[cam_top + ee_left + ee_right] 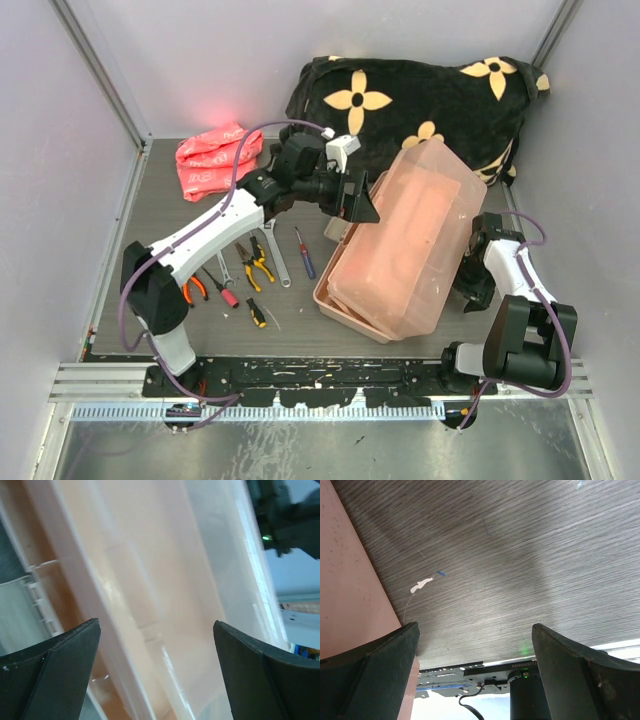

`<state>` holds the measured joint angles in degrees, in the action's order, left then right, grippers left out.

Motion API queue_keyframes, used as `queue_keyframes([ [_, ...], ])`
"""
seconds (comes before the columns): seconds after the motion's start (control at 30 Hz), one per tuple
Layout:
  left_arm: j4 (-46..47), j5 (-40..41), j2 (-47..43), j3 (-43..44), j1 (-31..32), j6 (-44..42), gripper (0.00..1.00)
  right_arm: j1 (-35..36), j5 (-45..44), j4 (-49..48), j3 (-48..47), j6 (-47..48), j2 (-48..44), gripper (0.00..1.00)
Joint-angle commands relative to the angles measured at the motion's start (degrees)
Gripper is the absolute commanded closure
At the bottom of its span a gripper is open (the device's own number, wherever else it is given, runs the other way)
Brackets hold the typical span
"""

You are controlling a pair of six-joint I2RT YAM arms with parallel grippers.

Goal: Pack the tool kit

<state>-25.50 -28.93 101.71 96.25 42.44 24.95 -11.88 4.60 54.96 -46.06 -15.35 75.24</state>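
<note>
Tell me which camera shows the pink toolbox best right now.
Top external. It shows the whole toolbox, with its full outline in frame. The left wrist view shows only a close stretch of its translucent pink plastic. The right wrist view catches just one pink edge at the frame's left.

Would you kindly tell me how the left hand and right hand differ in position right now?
The left hand is up at the toolbox's left edge, looking onto its pink plastic; the right hand sits low beside the toolbox's right side, facing the table. The left arm reaches far forward; the right arm is folded near its base. Both hands are open and hold nothing.
</note>
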Motion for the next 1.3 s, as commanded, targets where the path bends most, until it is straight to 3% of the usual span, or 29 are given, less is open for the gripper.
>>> queue_keyframes([
  [0.0,0.8,-8.1,-0.7,-0.7,4.3,1.7,0.02,1.3,5.2,-2.6,0.2,-1.1,-0.8,0.00],
  [0.5,7.8,-13.7,-0.7,-4.8,5.3,9.3,0.02,1.3,7.4,-2.1,-0.5,-0.8,-2.9,0.00],
  [1.03,17.0,-16.9,-2.9,-9.2,5.2,19.6,0.00,1.3,6.8,-0.6,-7.8,-1.2,-6.4,0.00],
  [1.13,19.2,-16.9,-3.1,-10.7,4.6,21.3,0.10,1.3,6.7,-0.6,-9.3,-1.3,-6.5,0.00],
  [1.27,21.9,-17.3,-2.5,-11.3,3.1,24.2,0.49,1.3,6.0,-0.6,-10.9,-1.6,-7.4,0.00],
])
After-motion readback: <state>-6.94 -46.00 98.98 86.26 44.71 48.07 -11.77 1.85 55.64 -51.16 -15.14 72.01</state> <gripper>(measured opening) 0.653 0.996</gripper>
